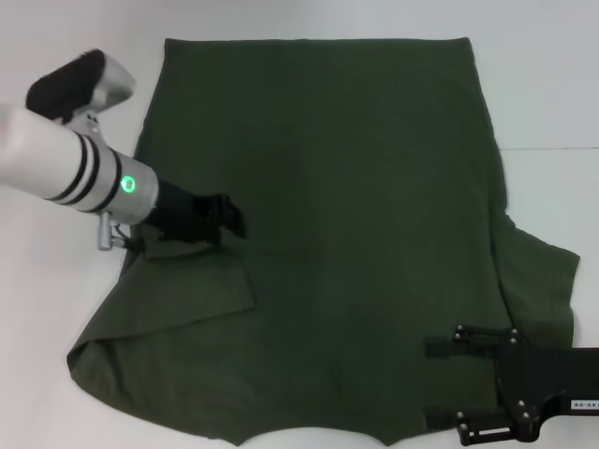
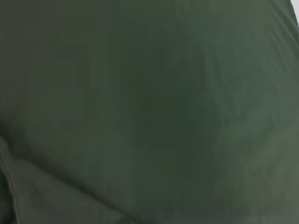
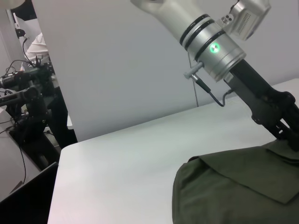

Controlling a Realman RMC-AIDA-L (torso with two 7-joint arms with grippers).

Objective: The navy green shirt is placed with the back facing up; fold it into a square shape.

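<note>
Item: large dark olive-green short-sleeved cotton shirt [image 1: 337, 234], plain side up, spread across the white table [image 1: 543, 84]. The left sleeve is already turned in over the body, its folded flap lying just beside the left jaws on the near side. The right sleeve lies flat and unfolded, just outboard of the right jaws.

Handling, as a judgement: light, limp and soft. It will drape and crease instead of holding a line, and it should slide readily on the smooth tabletop. It is far larger than either gripper, so you take it by edges and corners, at a hem, sleeve cuff or fold edge, pinching one layer or both on purpose. Nothing fragile.

Left gripper [image 1: 220, 220]: the white arm reaches in from the left edge, slanting down, black fingers low on the cloth near the sleeve fold. You cannot tell whether the jaws are released or clenched; the left wrist view shows only green fabric.

Right gripper [image 1: 442, 379]: near the shirt's near right corner, fingers level and pointing inward over the cloth, jaws spread wide, grasping nothing.
</note>
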